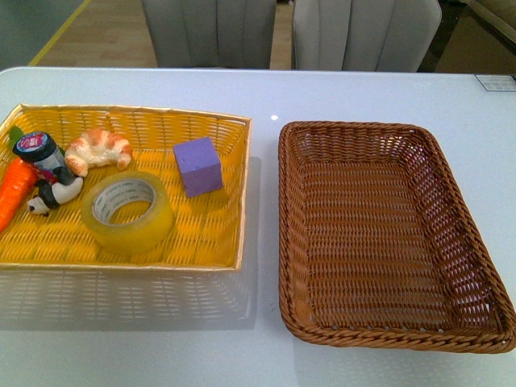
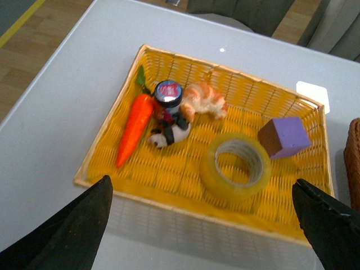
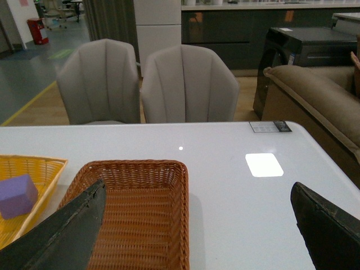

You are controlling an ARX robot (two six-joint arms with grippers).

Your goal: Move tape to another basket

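The white table [image 1: 266,97] carries two baskets side by side, close together but not touching. The brown basket [image 1: 294,242] on the right holds nothing. The yellow basket [image 1: 218,234] on the left holds all the objects.

Neither arm shows in the front view. Each wrist view shows only two dark fingers at its lower corners, their bases cut off by the frame. The left gripper [image 2: 199,181] hangs above the yellow basket's near side, jaws spread wide, holding and touching nothing. The right gripper [image 3: 197,184] is equally wide and empty, and hangs over the table by the brown basket.

The tape [image 1: 141,234] lies flat in the yellow basket, near the middle of its front edge, with the hole facing up. A purple cube [image 1: 197,165] sits just beside it. A carrot [image 1: 14,193] is cut off at the front view's left edge. A croissant [image 1: 98,149] lies near the back wall. A jar [image 1: 39,149] leans against a small panda figure [image 1: 56,193]. The jar's label is too small to read.
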